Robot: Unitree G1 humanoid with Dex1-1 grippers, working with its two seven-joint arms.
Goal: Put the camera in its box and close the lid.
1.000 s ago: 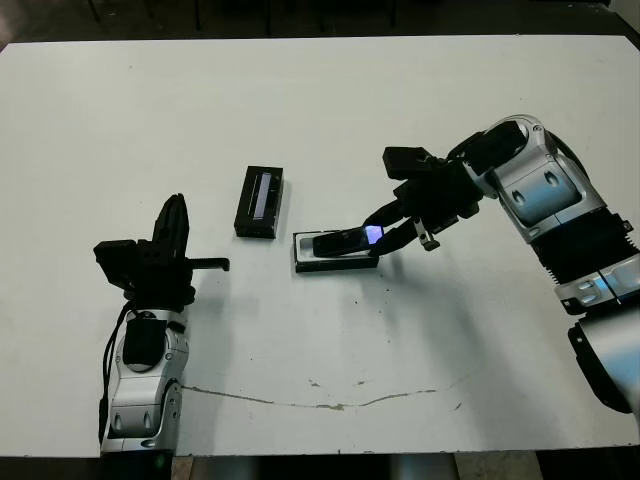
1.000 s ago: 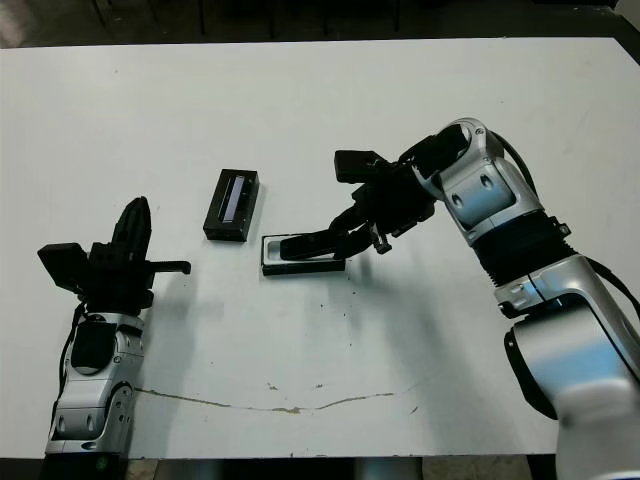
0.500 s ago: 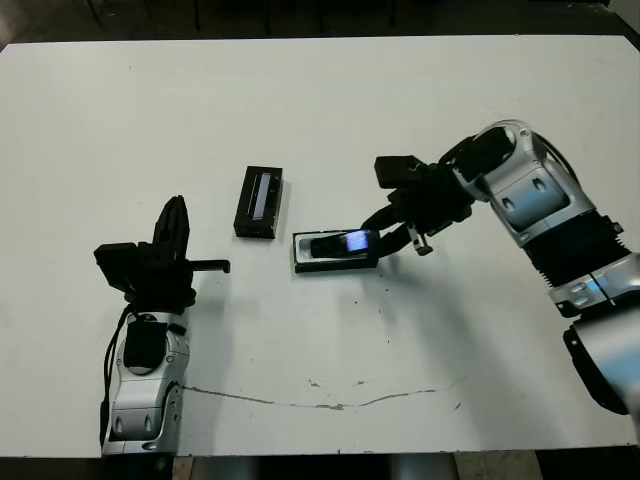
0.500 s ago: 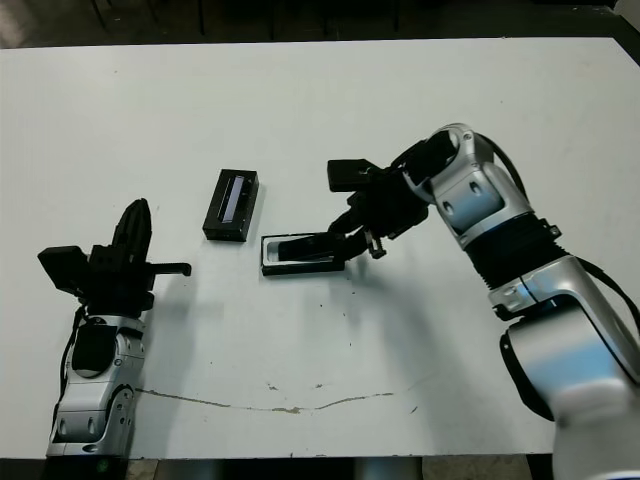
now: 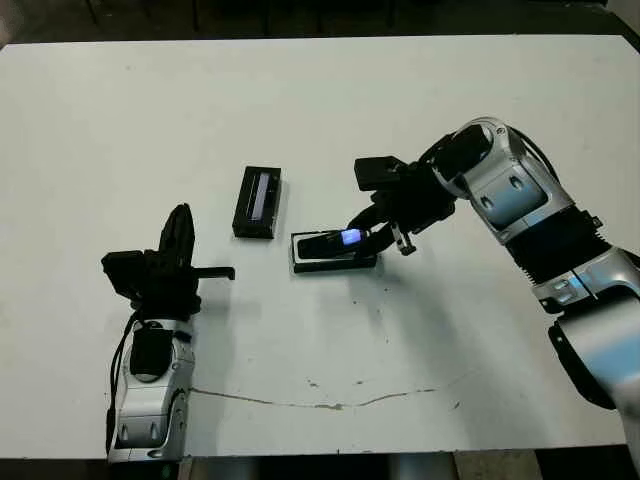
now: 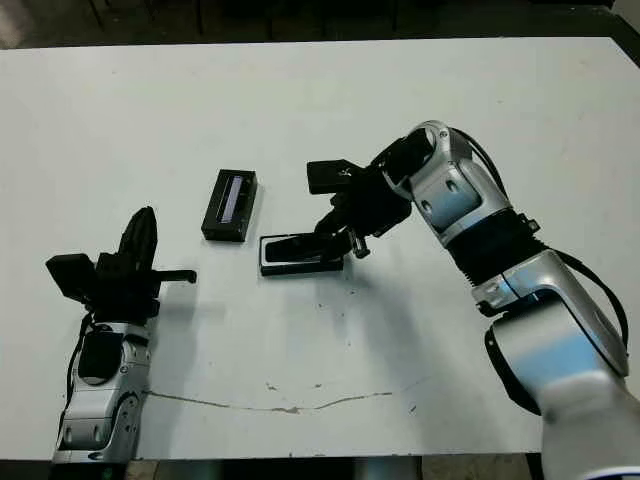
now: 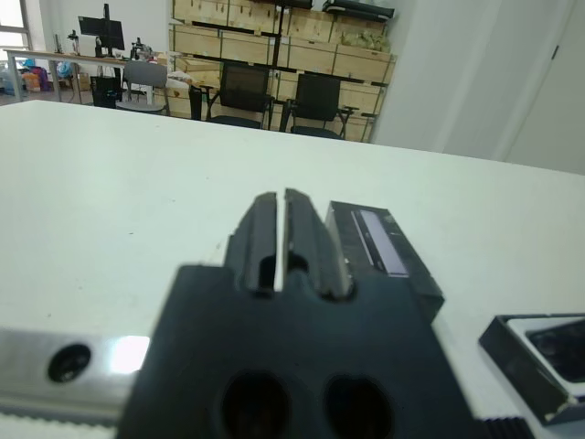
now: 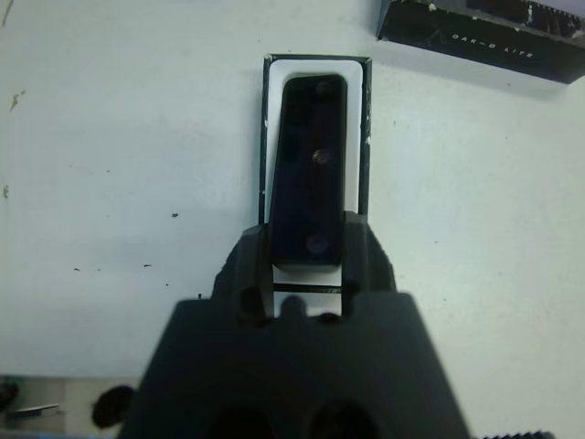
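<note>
The box [image 5: 300, 262], a black tray with white lining, sits mid-table. The glossy black camera [image 8: 311, 174] lies lengthwise over its white hollow, skewed a little, with its near end between my right gripper's [image 8: 306, 254] fingers [image 8: 253, 267], which are shut on it. In the head view that gripper [image 5: 364, 234] reaches over the box's right end. The lid [image 5: 258, 200], black with a pale grey stripe, lies just left of the box. My left gripper [image 5: 180, 222] is shut on nothing, low at the table's left front, pointing toward the back edge.
A thin brown crack line [image 5: 330, 404] runs along the white table near its front edge. Beyond the table, the left wrist view shows chairs [image 7: 239, 94] and shelves.
My right gripper has carried the camera leftward and lower, so more of it lies over the box. The left arm has shifted only slightly.
</note>
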